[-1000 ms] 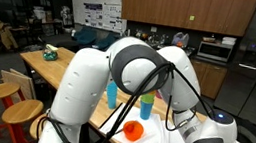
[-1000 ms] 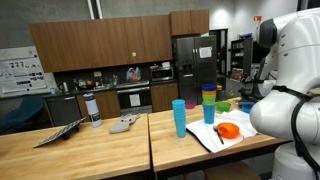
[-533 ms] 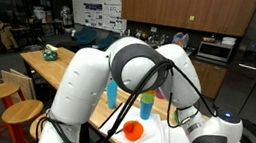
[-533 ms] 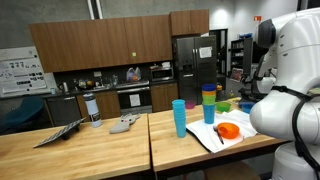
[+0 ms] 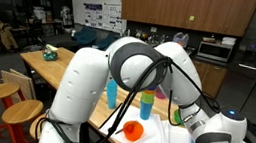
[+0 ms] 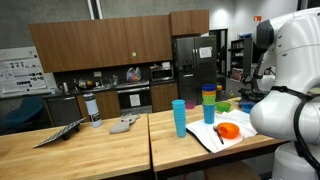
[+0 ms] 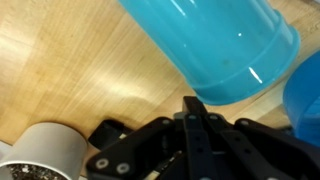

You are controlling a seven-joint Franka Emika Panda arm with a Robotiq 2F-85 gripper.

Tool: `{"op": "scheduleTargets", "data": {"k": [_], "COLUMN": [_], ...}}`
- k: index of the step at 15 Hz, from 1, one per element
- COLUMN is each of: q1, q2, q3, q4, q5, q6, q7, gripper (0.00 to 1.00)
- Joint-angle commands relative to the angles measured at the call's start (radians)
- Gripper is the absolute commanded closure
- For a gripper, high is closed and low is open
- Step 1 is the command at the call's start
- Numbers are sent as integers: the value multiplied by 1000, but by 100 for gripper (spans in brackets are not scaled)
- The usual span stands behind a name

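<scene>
The claw (image 7: 194,108) is pressed together with nothing between its fingers. Its tips sit just short of one blue cup (image 7: 215,40), which fills the top of the wrist view above the wooden desk (image 7: 60,70). A second blue shape (image 7: 306,100) shows at the right edge, and one grey cylinder (image 7: 40,155) at the lower left. In an exterior view, one stack of blue cups (image 6: 179,117) stands alone beside one stack of coloured cups (image 6: 208,103). Near them, one orange bowl (image 6: 228,131) lies on one white cloth (image 6: 207,138). Three stools (image 5: 21,112) stand beside the desk.
</scene>
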Motion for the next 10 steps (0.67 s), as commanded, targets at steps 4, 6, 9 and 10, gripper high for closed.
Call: {"op": "scheduleTargets", "data": {"k": [4, 6, 9, 10], "q1": [57, 67, 71, 71], "q2": [0, -5, -12, -10], "q3": [-54, -62, -65, -69], "q4": [14, 14, 12, 18], "q5": [16, 14, 16, 16], "q6": [-37, -52, -63, -79], "q7": [-22, -33, -35, -36], "gripper": [93, 82, 48, 48]}}
